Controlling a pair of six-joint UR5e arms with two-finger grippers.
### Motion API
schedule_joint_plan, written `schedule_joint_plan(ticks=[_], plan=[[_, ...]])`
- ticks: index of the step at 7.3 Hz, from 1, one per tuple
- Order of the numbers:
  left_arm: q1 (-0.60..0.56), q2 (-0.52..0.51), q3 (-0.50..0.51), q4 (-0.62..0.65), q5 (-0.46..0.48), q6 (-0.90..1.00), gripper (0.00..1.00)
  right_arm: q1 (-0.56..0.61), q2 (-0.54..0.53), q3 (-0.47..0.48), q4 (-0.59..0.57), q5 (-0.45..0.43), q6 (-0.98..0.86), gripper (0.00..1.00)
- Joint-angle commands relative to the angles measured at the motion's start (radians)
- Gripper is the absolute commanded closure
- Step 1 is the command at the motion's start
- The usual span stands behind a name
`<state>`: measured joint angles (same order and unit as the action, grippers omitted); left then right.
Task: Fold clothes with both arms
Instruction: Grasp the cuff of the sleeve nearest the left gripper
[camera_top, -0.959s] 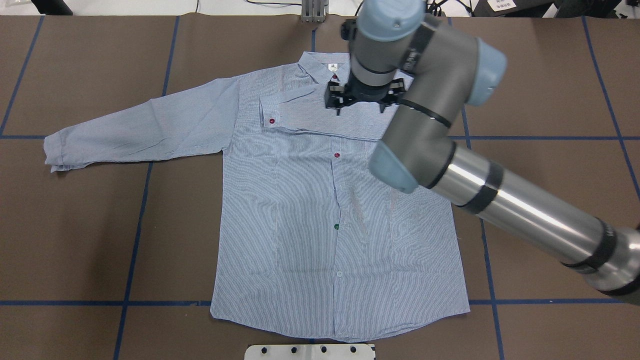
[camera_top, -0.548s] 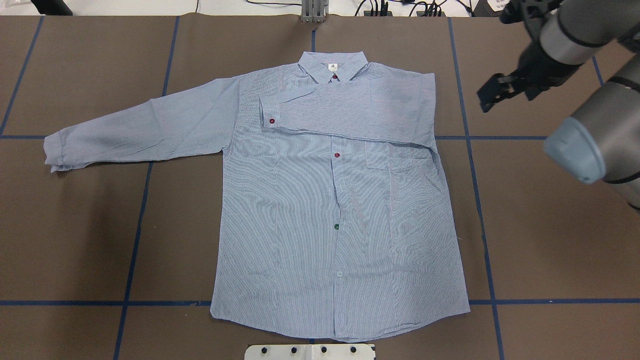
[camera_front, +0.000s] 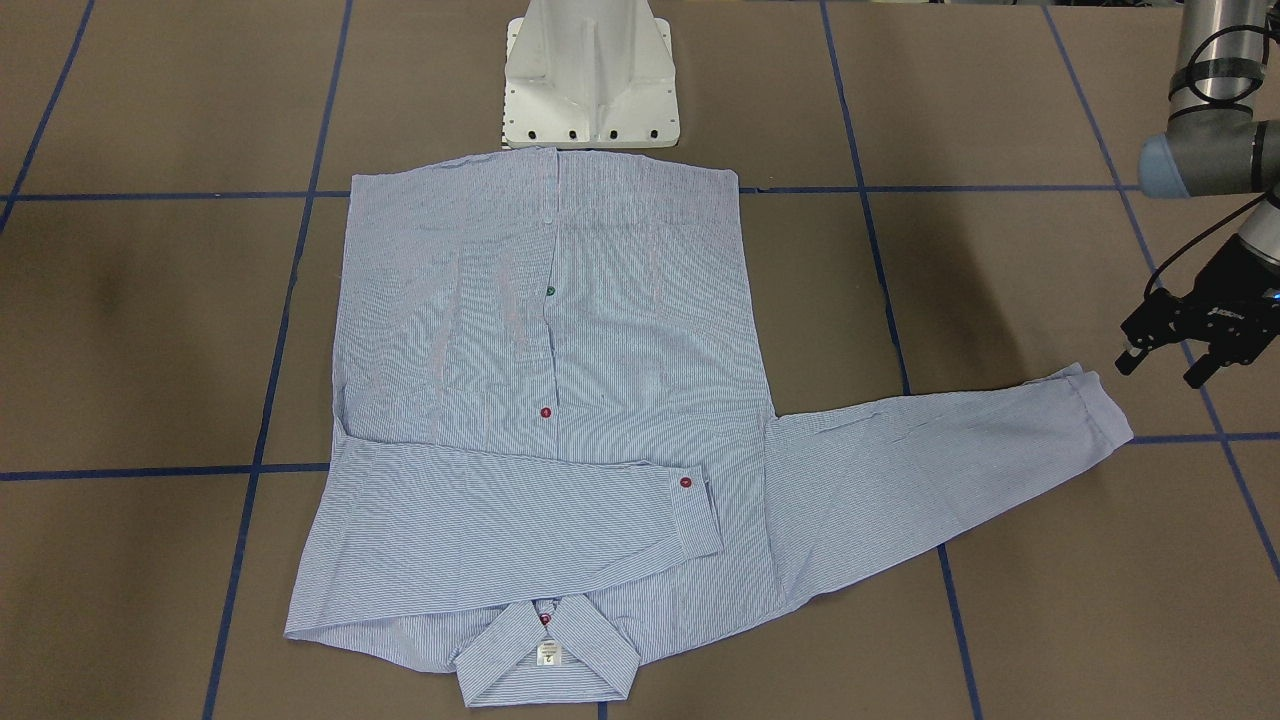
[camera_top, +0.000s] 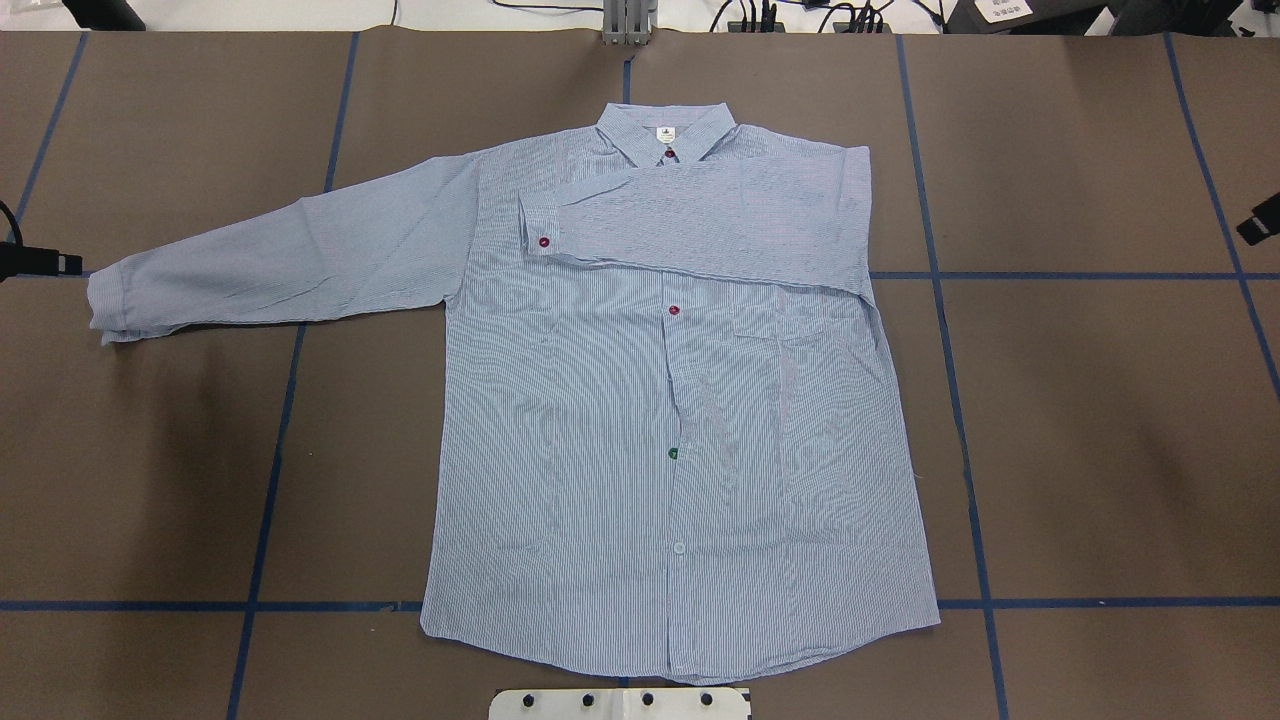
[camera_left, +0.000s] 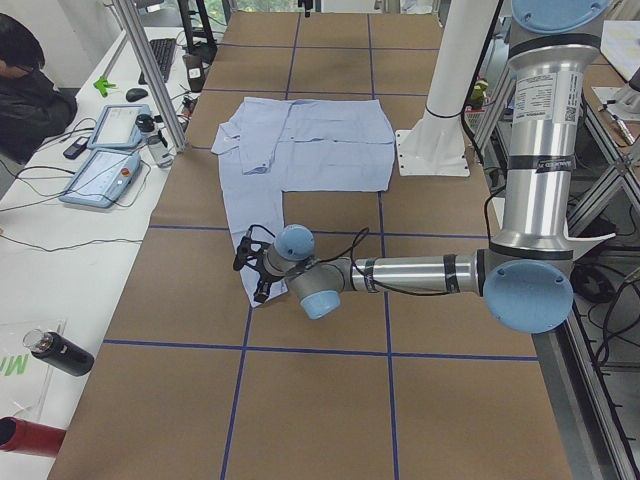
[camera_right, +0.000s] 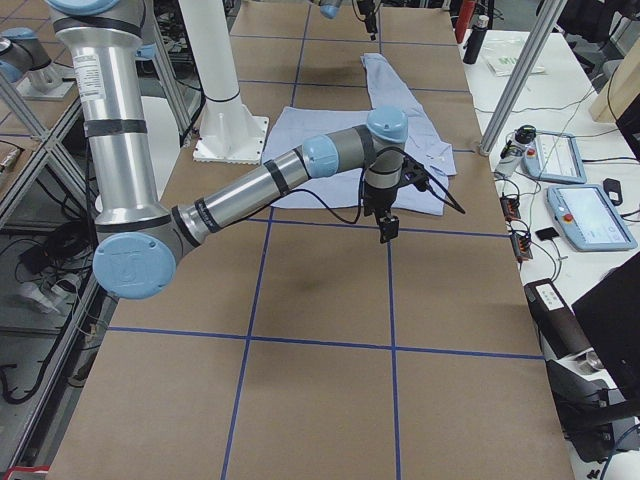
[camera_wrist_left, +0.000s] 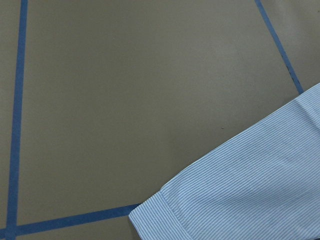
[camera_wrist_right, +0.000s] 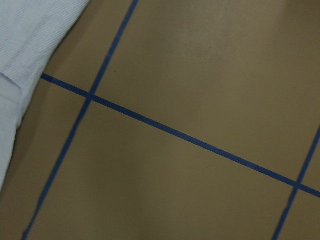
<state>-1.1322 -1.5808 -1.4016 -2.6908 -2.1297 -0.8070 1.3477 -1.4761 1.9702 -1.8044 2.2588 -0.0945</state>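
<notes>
Judging from how the cloth lies, the folding is barely begun (one sleeve of two, the body untouched). The light blue striped shirt (camera_top: 680, 420) lies flat, buttons up, on the counter (camera_top: 1100, 450), between the two tools. The folded sleeve (camera_top: 700, 225), on the right tool's side, is laid across the chest just below the collar (camera_top: 665, 125). The outstretched sleeve (camera_top: 280, 265) runs straight toward the left tool (camera_front: 1165, 368), and its cuff (camera_front: 1095, 405) is just beside that tool, not touched. The left tool hovers with its jaws apart and nothing in them. The right tool (camera_top: 1258, 225) sits well apart from the shirt. Only a sliver of it shows overhead, but it is wide open. The second sleeve and the body folds remain.
</notes>
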Motion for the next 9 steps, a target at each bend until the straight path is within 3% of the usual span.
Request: schedule_joint_plan(ticks=[1, 3, 5, 9], plan=[[0.063, -0.008, 0.067, -0.087, 0.057, -0.091, 0.00, 0.030, -0.047, -0.002, 0.002, 0.028, -0.057, 0.00], [0.104, -0.030, 0.131, -0.158, 0.069, -0.158, 0.00, 0.030, -0.047, -0.002, 0.002, 0.035, -0.056, 0.00], [0.112, -0.035, 0.147, -0.162, 0.091, -0.161, 0.07, 0.030, -0.046, 0.001, 0.002, 0.036, -0.054, 0.00], [0.133, -0.033, 0.159, -0.190, 0.091, -0.162, 0.10, 0.030, -0.033, 0.002, 0.003, 0.039, -0.054, 0.00]])
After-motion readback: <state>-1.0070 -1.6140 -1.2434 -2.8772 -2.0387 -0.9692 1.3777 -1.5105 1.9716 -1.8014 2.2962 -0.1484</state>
